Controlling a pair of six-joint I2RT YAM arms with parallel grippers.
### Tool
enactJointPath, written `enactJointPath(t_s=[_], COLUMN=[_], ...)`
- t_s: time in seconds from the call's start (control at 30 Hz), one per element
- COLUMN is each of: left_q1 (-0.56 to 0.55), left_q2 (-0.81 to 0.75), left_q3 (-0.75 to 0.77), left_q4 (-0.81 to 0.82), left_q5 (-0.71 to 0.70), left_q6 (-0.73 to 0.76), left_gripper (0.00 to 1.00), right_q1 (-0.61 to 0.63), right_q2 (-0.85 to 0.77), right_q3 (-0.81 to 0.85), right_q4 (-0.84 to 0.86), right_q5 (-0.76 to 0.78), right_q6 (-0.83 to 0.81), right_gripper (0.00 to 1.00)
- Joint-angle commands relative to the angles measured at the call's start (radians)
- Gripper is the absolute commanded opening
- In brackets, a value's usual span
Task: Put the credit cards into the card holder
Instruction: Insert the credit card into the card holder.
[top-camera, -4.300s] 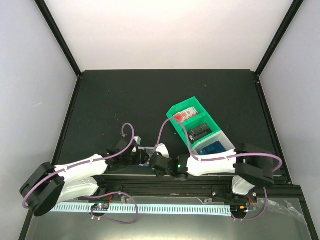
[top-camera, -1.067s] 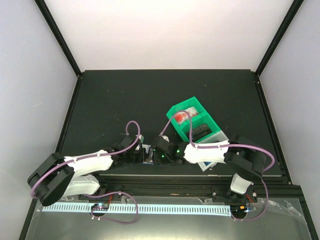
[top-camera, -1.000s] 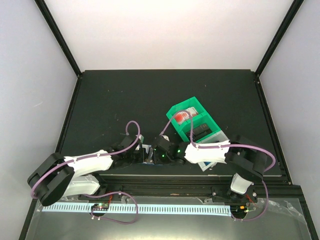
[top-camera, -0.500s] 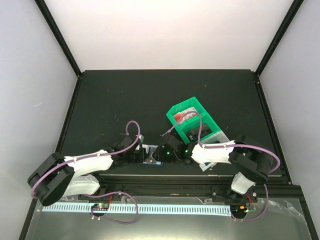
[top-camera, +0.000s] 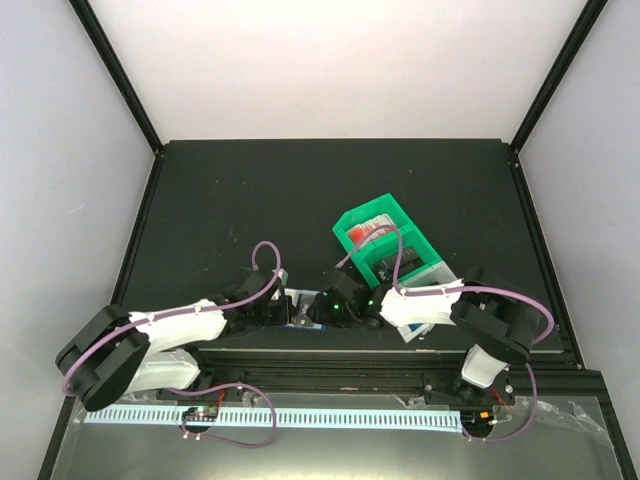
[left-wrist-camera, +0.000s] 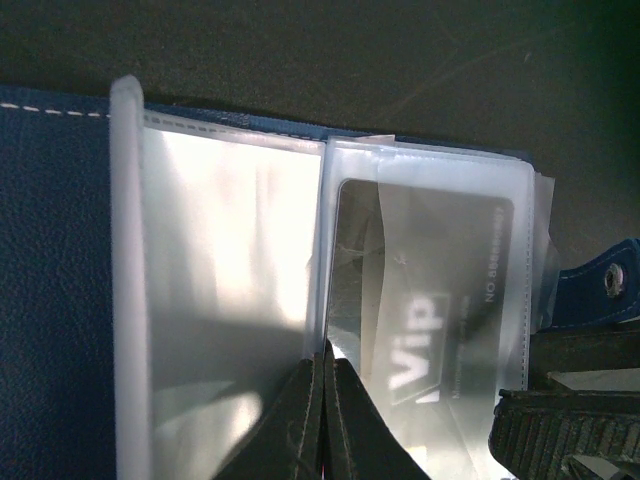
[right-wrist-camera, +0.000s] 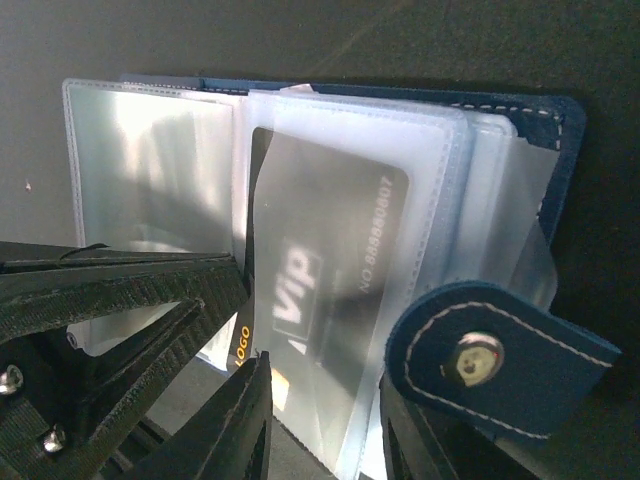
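Observation:
The card holder (right-wrist-camera: 560, 150) lies open, its navy cover (left-wrist-camera: 50, 260) flat on the mat and its clear sleeves fanned out. One credit card (right-wrist-camera: 320, 240), dark-looking and printed VIP, sits partway in a sleeve. My left gripper (left-wrist-camera: 325, 350) is shut on a clear sleeve's edge. My right gripper (right-wrist-camera: 322, 375) hovers over the card's near end, jaws apart, gripping nothing. From above, the left gripper (top-camera: 283, 312) and right gripper (top-camera: 315, 308) meet over the card holder (top-camera: 299, 320) at the mat's near edge.
The holder's snap strap (right-wrist-camera: 480, 360) sticks out by my right finger. A green bin (top-camera: 352, 222) holding a red-and-white item (top-camera: 368, 230) stands behind the right arm, with a white bin (top-camera: 410, 333) partly under it.
The right wrist has shifted slightly right and turned over the last second. The left arm has stayed still, holding the sleeve.

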Motion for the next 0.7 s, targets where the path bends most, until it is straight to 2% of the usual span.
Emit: enactJointPath(t_s=[0.0,0.23,0.4,0.47,0.67], left_q1=[0.004,0.003,0.004,0.003,0.004], left_q2=[0.048,0.049,0.051,0.051,0.043], left_q3=[-0.024,-0.025,-0.028,-0.03,-0.028], left_q4=[-0.094,-0.087,-0.081,-0.079,-0.081], left_q5=[-0.054,-0.046,-0.04,-0.037,-0.033], left_q6=[0.001,0.001,0.001,0.001,0.001], left_gripper=[0.02,0.01,0.01,0.02,0.02], right_q1=[-0.005,-0.006,-0.018,-0.021,-0.029], right_q2=[-0.008,0.035,0.045,0.042,0.053], right_q3=[-0.005,-0.009,-0.07,-0.094,-0.115], right_q4=[-0.045,0.05,0.207,0.276,0.336], right_q5=[0.05,-0.018,-0.065,-0.068,-0.082], right_q6=[0.019,0.03,0.085,0.102,0.126], right_gripper=[0.33,0.33,0.33,0.31,0.24])
